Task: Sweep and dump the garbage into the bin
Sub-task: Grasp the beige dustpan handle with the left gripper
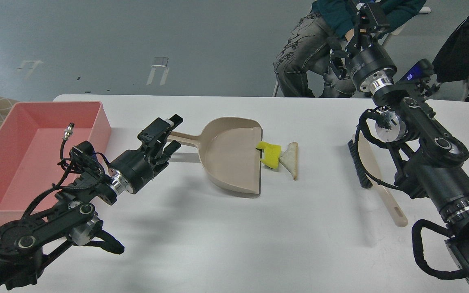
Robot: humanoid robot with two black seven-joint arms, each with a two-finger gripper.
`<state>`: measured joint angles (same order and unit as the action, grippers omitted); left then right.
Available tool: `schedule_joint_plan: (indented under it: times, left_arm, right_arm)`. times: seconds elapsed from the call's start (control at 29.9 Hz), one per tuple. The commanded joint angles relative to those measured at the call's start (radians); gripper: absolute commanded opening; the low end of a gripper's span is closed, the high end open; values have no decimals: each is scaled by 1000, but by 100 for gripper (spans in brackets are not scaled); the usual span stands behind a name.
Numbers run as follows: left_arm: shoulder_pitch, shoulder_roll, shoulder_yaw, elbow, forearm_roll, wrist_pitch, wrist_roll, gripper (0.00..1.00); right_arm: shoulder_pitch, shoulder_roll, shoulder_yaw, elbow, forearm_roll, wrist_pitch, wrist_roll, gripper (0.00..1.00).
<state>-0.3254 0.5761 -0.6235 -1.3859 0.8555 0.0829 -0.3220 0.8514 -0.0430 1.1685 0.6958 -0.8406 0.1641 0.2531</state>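
Observation:
The yellow notched chunk (270, 155) lies at the dustpan's open lip, and the white triangular slice (291, 159) lies against its right side on the table. The beige dustpan (228, 156) sits mid-table with its handle pointing left. My left gripper (172, 134) is low at the handle's end, its fingers open above it, not yet around it; the handle's tip is hidden behind them. The pink bin (103, 122) stands at the far left and nothing shows inside it. My right gripper (360, 18) is raised at the back right, too dark against the person behind it to tell open from shut.
A beige brush with black bristles (365, 165) lies on the table at the right, partly under my right arm. Seated people (307, 44) are behind the table's far edge. The white table (234, 236) fills the front.

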Motion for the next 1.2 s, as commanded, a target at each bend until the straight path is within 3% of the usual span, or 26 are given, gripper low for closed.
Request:
schedule_joint_plan:
  times: [0.0,0.4,0.74,1.17]
  left_arm:
    - [2,-33,2,51,34,17,-3,98]
    - [-3,-48,4,145,86,24,-5,98]
    - [-29,-139,2,283,146,52,-14,98]
    - [-60,-194,4,364,157,61,-15,98]
  right_arm:
    - [-2,-3,0,1,2,0,0,100]
    - [-3,-1,-1,1,2,0,0,100]
    - [-3,-9,0,1,2,0,0,100]
    - [-6,-11,2,1,2,-1,0,100]
